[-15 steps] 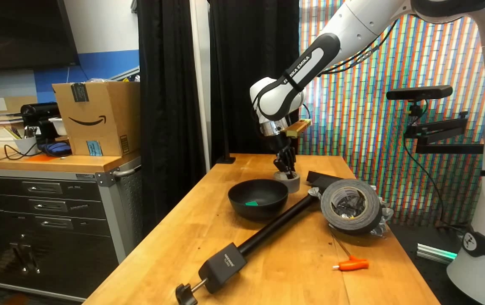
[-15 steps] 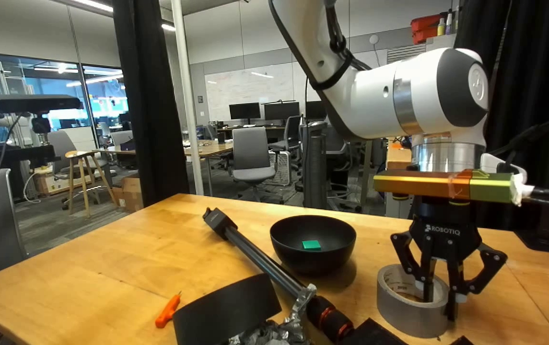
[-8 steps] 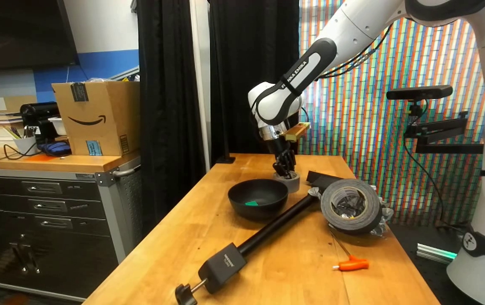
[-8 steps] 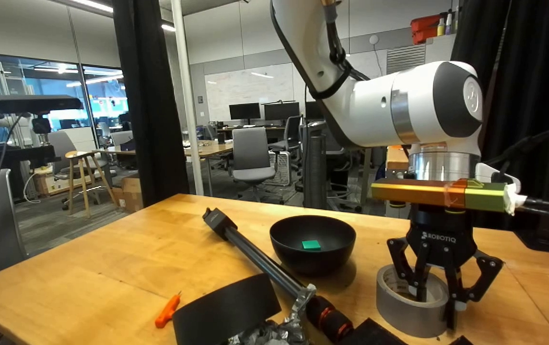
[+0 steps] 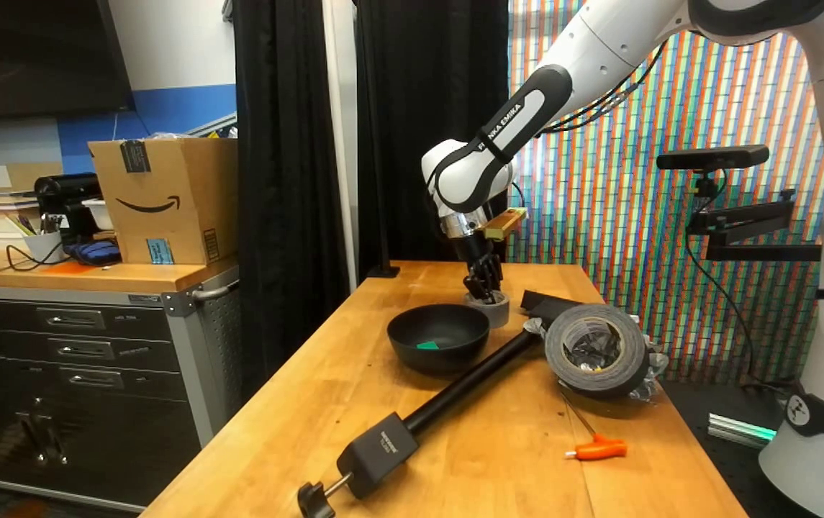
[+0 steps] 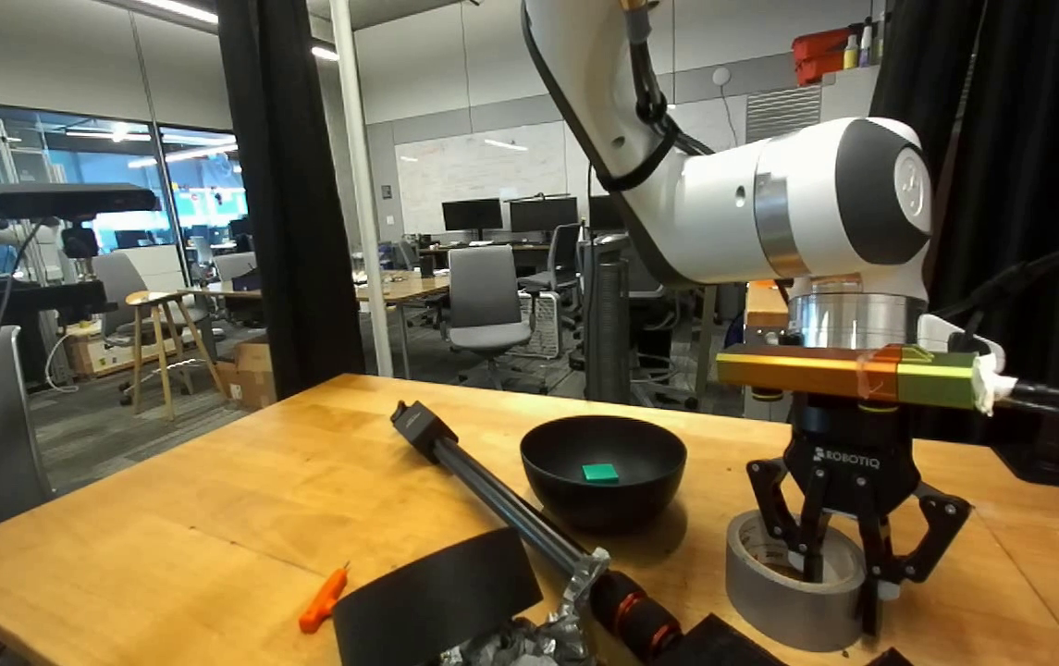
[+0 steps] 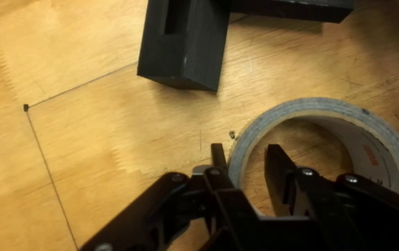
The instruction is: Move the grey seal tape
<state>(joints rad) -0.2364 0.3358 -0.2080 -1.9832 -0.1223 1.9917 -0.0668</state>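
Nearest in an exterior view, a dark tape roll (image 6: 437, 601) stands on edge amid crumpled silvery foil (image 6: 538, 638), with an orange-handled tool (image 6: 324, 601) near it. The grey seal tape (image 6: 793, 610) lies flat on the wooden table (image 6: 215, 518); the gripper (image 7: 245, 157) straddles its wall, jaws partly spread, one finger inside the ring and one outside (a gap shows by the inner one). Whether the outer finger touches is hard to judge. Beyond, a black pole (image 6: 511, 506) runs aslant beside the black bowl (image 6: 603, 511), which holds a green square (image 6: 600, 473); past the table are a grey chair (image 6: 489, 282) and monitors (image 6: 472, 215).
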